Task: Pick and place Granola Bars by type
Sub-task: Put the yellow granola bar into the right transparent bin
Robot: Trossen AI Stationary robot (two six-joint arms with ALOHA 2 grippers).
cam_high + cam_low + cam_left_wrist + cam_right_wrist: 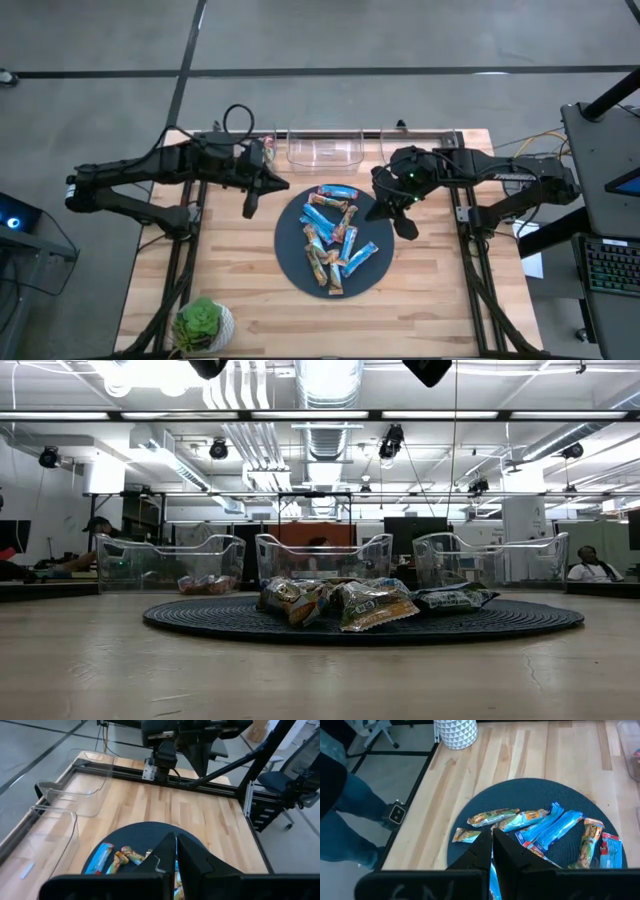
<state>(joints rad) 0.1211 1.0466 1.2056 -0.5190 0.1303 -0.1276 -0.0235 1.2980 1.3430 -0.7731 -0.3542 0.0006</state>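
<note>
Several granola bars (333, 235) lie in a loose heap on a dark round disc (300, 262) in the middle of the table. Some are bright blue, some tan-brown, and one is blue with red (609, 851). They also show in the low view (350, 602), the left wrist view (117, 859) and the right wrist view (555, 827). My left gripper (250, 207) hangs above the disc's left edge, shut and holding nothing (176, 837). My right gripper (407, 228) hangs above the disc's right edge, also shut and holding nothing (492, 835). Both are well above the table.
Three clear bins (320, 560) stand in a row along the far edge, and the left bin (205, 584) holds reddish bars. A potted plant (203, 325) sits at the near left corner. A person's legs in jeans (340, 820) stand beside the table. Bare wood surrounds the disc.
</note>
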